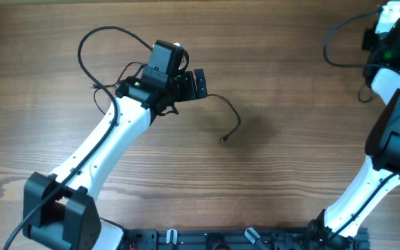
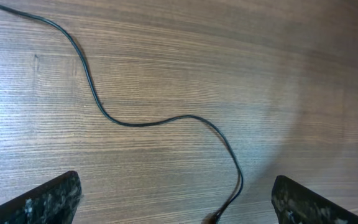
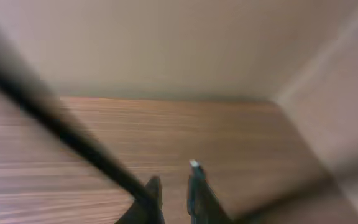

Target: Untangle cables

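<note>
A thin black cable (image 1: 233, 110) lies on the wooden table and curves right from under my left gripper (image 1: 198, 83). It ends in a small plug (image 1: 223, 140). In the left wrist view this cable (image 2: 135, 122) snakes across the table. Its plug end (image 2: 213, 218) lies between the wide-open fingers of the left gripper (image 2: 176, 182), which hovers above it and holds nothing. My right gripper (image 1: 392, 10) is at the far right corner. Its fingers (image 3: 174, 177) are close together, with a blurred black cable (image 3: 61, 127) running to them. That cable loops at the top right (image 1: 328, 40).
The thin black cable under the left gripper also loops behind the left arm, with a small end (image 1: 92, 87) near it. A beige wall (image 3: 166, 43) stands just behind the right gripper. The arm bases (image 1: 221, 239) sit at the front edge.
</note>
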Controlling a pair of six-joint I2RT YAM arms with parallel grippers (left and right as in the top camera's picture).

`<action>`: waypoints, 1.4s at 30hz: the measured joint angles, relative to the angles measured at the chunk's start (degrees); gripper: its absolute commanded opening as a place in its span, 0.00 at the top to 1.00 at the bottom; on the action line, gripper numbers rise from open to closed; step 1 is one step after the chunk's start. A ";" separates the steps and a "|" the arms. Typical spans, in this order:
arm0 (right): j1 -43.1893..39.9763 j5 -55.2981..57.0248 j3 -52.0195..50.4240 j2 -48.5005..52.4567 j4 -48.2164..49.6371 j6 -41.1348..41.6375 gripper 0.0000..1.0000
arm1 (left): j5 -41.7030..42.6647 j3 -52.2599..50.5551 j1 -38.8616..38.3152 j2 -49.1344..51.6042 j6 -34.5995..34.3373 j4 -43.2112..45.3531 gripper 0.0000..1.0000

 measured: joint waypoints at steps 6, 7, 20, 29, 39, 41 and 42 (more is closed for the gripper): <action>0.07 -2.93 2.78 -4.79 -14.40 3.72 0.01 | 0.00 -0.02 0.00 0.37 0.00 -0.09 0.00; 1.36 -4.70 2.84 -7.21 -17.77 6.40 0.00 | 0.00 -0.02 0.00 0.37 0.00 -0.24 0.00; 27.06 -35.34 2.54 -17.05 -59.98 36.76 0.00 | -2.01 -0.02 0.00 0.42 0.04 -0.28 0.00; 28.28 -24.96 2.47 -17.05 -61.94 41.31 0.00 | -20.81 0.02 20.17 1.57 -15.32 -9.09 0.00; 28.28 -23.80 2.47 -17.05 -61.94 41.68 0.00 | -13.53 0.02 23.02 11.74 -12.41 -6.19 0.00; 28.28 -23.80 2.47 -17.05 -61.94 41.68 0.00 | -13.57 0.02 23.02 11.85 -12.39 -6.08 0.00; 28.28 -23.80 2.47 -17.05 -61.94 41.68 0.00 | -13.86 0.02 23.02 11.89 -12.39 -5.75 0.00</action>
